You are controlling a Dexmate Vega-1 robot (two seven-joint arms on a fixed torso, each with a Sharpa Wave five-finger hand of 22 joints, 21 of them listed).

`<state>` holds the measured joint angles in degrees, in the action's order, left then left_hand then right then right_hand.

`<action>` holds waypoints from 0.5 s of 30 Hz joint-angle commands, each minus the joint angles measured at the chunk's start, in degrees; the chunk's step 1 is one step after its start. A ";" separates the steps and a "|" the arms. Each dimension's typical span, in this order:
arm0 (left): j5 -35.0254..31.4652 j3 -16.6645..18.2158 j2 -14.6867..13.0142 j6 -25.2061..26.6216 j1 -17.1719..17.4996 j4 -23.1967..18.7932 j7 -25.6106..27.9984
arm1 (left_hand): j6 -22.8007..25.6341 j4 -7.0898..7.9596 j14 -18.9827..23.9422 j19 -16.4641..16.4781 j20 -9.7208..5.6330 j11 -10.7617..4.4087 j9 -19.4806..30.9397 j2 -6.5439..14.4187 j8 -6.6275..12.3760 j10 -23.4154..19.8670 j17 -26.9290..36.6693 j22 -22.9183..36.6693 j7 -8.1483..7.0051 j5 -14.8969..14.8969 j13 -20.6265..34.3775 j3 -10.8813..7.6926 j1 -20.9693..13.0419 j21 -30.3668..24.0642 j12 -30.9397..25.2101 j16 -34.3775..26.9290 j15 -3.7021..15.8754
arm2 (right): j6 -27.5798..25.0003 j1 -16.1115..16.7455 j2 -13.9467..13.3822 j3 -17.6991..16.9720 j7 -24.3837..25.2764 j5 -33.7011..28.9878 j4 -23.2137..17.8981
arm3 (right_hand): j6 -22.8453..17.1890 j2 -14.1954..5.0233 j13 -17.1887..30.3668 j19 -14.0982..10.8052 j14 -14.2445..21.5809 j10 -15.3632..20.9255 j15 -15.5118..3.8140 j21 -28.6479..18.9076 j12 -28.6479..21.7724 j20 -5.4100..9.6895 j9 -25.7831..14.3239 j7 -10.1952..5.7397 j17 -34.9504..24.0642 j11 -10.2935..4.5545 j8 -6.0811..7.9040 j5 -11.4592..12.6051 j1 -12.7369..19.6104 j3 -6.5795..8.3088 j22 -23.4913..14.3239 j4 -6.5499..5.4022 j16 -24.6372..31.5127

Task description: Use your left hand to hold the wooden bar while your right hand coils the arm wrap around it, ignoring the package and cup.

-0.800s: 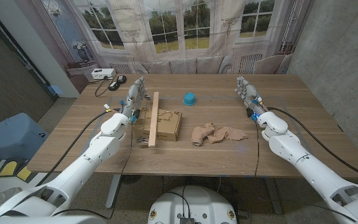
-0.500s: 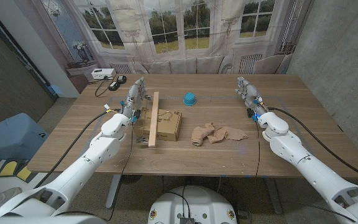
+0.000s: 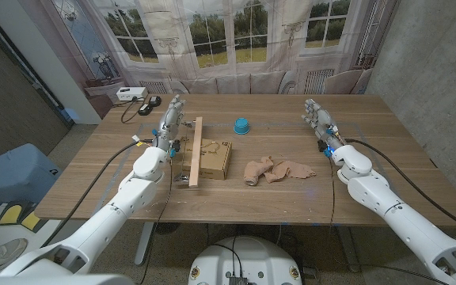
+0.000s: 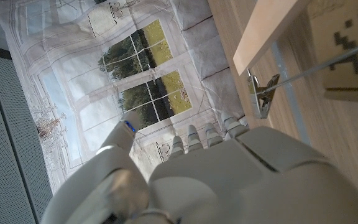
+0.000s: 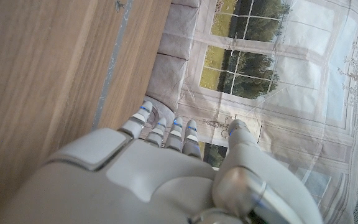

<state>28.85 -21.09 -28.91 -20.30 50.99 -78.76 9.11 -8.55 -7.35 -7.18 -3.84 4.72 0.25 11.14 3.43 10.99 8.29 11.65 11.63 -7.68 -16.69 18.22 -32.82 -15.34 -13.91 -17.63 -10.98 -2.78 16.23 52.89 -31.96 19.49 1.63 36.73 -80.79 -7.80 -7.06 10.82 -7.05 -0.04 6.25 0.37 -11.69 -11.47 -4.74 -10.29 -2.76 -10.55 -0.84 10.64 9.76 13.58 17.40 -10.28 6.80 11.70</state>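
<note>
Both hands empty with fingers apart, left hand (image 3: pixel 172 120) just beside the stiff, light-looking bar (image 3: pixel 195 152) lying across the package (image 3: pixel 209 158), best gripped mid-length, and right hand (image 3: pixel 318 119) well apart from the soft, floppy wrap (image 3: pixel 275 169) on the tabletop (image 3: pixel 370 150), best pinched by one end.

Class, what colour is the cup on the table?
Blue; the cup shows best in the head view.

No legible text, brand or number. The flat brown cardboard package (image 3: pixel 210 158) bears a dark pixel-like printed pattern (image 4: pixel 350 38) and a line of lettering, too fragmentary to read.
</note>
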 commanded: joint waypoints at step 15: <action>-9.09 -0.16 -9.72 19.24 0.77 -15.96 8.05 | 1.84 -1.01 1.37 1.21 3.56 0.49 -0.58 -0.19 0.96 -2.24 -0.76 0.07 0.27 4.00 -1.54 0.90 -0.55 -0.37 0.35 -0.60 -1.28 | 3.36 7.37 -1.26 -2.82 3.85 -0.08 -5.95 | -0.37 0.27 0.17 0.10 -0.04 -0.67 -0.19 -0.37 0.18 -0.22 -0.14 -0.38 -0.20 -0.08 0.24 0.25 0.02 0.14 -0.27 -0.05 0.02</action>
<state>23.02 -21.22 -34.36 -9.38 51.87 -88.21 15.05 -7.79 -8.00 -6.23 -3.29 8.10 0.43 10.38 3.07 11.44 6.79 10.91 11.62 -7.59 -13.11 16.74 -31.75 -14.98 -14.00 -17.16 -11.32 -4.11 18.23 57.25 -32.88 17.74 3.99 36.73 -84.47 -7.79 -7.06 10.81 -7.06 -0.13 5.63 0.29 -11.68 -11.47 -4.72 -10.28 -2.76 -10.54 -1.02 10.63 9.76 13.58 17.40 -10.27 6.80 11.69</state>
